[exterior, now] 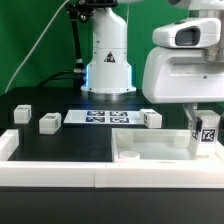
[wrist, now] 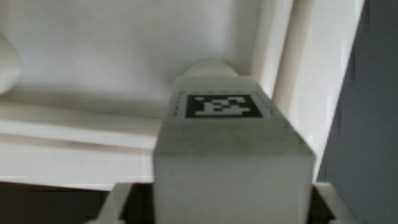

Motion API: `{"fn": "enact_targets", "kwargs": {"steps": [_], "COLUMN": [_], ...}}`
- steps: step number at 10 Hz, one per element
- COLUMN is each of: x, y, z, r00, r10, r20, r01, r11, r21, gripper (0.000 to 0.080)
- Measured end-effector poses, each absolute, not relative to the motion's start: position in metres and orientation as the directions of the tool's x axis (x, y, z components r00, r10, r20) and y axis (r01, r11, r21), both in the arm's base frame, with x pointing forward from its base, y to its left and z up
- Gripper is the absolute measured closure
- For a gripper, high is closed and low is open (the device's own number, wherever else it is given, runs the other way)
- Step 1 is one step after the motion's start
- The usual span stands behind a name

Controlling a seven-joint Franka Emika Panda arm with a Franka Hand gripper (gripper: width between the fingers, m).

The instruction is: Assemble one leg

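Observation:
My gripper (exterior: 205, 128) is shut on a leg (exterior: 207, 134), a small white oblong block with a black-and-white tag. It holds the leg upright over the exterior view's right end of the large white square tray-like part (exterior: 150, 155). In the wrist view the held leg (wrist: 226, 135) fills the middle, its tag facing the camera, with the tray's raised rim (wrist: 317, 80) just beyond it. Three more legs lie on the black table: one at the exterior view's left (exterior: 22, 114), one beside it (exterior: 48, 123), one near the middle (exterior: 151, 119).
The marker board (exterior: 100, 118) lies flat behind the tray. The robot's white base (exterior: 107, 60) stands at the back. A white rail (exterior: 50, 170) runs along the table's front edge and up the exterior view's left side.

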State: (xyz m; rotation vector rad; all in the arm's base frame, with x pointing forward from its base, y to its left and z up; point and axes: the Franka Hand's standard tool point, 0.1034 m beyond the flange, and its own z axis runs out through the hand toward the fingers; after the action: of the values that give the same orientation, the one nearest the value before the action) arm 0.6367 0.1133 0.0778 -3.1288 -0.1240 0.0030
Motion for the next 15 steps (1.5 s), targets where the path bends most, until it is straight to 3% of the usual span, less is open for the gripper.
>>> {"fn": "enact_targets", "kwargs": {"steps": [4, 8, 11, 12, 13, 14, 15], "x": [0.6354, 0.6306, 0.6294, 0.6292, 0.6291, 0.6291, 0.6294], "y": [0.1156, 0.1136, 0.1115, 0.1136, 0.1139, 0.1139, 0.1139], "z": [0.0793, 0.0748, 0.0744, 0.0741, 0.0739, 0.074, 0.0746], "r00": [0.9, 0.565, 0.373, 0.362, 0.374, 0.413, 0.474], "r10": [-0.435, -0.825, -0.928, -0.932, -0.927, -0.911, -0.881], "r20": [0.015, 0.018, 0.0, -0.007, -0.007, -0.005, -0.004], "r01": [-0.435, -0.825, -0.927, -0.932, -0.927, -0.91, -0.88], "r11": [-0.9, -0.565, -0.373, -0.361, -0.374, -0.413, -0.473], "r21": [-0.026, -0.031, -0.031, -0.034, -0.034, -0.035, -0.036], "gripper": [0.0509, 0.0509, 0.0509, 0.0481, 0.0346, 0.0346, 0.0198]}}
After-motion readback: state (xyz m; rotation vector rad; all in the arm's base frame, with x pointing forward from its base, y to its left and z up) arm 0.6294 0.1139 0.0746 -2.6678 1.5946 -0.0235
